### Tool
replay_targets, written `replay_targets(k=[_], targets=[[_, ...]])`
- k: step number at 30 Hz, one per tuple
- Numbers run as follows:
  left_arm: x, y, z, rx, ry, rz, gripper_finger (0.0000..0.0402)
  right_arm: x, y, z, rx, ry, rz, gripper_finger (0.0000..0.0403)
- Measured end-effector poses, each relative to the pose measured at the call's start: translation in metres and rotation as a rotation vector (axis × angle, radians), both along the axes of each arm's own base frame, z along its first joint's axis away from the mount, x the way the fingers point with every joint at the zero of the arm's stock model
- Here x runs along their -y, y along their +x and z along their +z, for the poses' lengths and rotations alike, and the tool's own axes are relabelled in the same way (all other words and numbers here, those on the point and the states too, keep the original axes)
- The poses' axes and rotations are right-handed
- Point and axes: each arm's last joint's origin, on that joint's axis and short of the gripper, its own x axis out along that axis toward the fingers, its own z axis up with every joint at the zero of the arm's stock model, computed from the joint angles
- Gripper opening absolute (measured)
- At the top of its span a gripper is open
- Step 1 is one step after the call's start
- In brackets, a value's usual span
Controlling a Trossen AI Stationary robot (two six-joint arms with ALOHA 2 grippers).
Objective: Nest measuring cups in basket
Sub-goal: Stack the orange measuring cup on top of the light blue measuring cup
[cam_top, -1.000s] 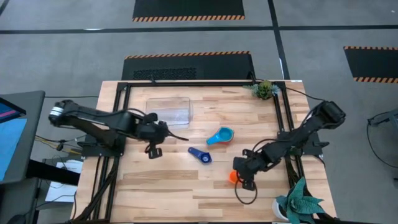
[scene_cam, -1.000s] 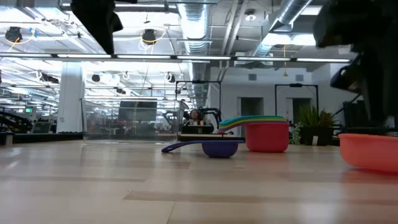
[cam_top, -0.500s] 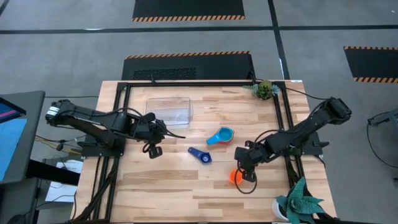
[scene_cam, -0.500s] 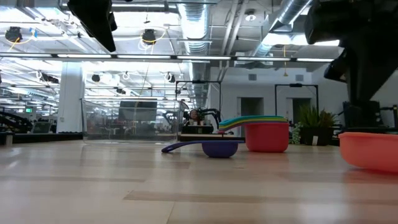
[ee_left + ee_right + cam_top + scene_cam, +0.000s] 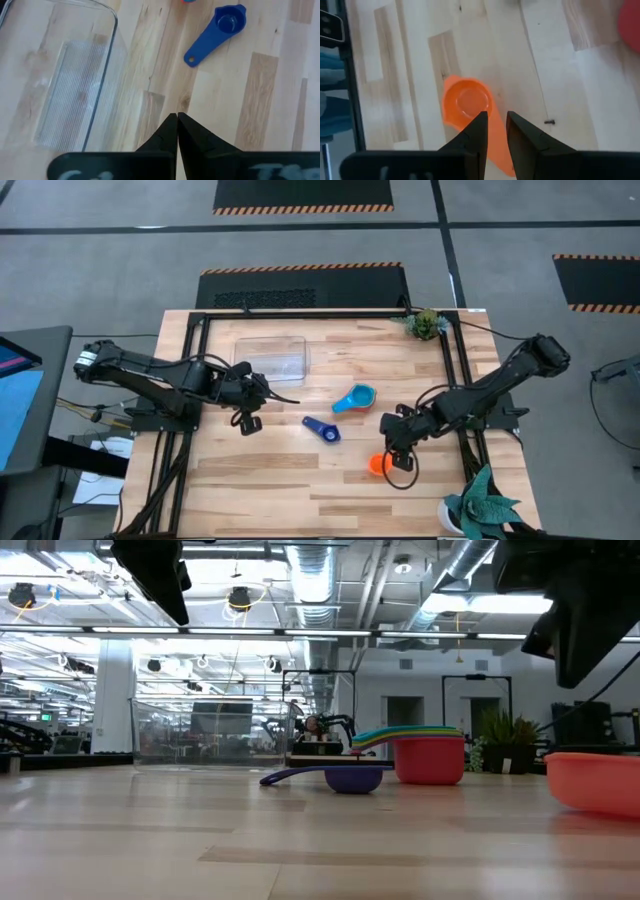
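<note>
The orange cup (image 5: 377, 464) sits upright on the table, also in the right wrist view (image 5: 467, 102) and the low view (image 5: 595, 782). My right gripper (image 5: 391, 442) (image 5: 494, 119) hovers above its handle, open by a narrow gap and touching nothing. The dark blue cup (image 5: 322, 429) (image 5: 220, 29) lies mid-table. A nested stack, light blue on top (image 5: 355, 398) and red at the bottom (image 5: 430, 760), stands beyond it. The clear basket (image 5: 272, 358) (image 5: 65, 85) is by the far left. My left gripper (image 5: 290, 399) (image 5: 176, 116) is shut, beside the basket.
A small potted plant (image 5: 427, 324) stands at the far right corner and another plant (image 5: 478, 505) at the near right corner. A black frame (image 5: 452, 370) runs along the table's sides. Bare wood lies between the basket and the cups.
My right gripper has risen off the orange cup and drawn back a little toward the far edge. The cup has stayed where it was on the table.
</note>
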Motion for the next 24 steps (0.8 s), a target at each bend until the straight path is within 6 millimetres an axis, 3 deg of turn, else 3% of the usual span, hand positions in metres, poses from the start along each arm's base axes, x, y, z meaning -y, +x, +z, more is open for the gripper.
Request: replay_targets(k=[15,24], targets=[[0.0,0.0,0.0,-0.005,0.001,0.0,0.0,0.005,0.002,0.009,0.067,0.024,-0.021,0.0091],[0.0,0.0,0.0,-0.005,0.001,-0.001,0.0,0.011,-0.003,0.028,0.18,0.06,-0.043,0.0091]])
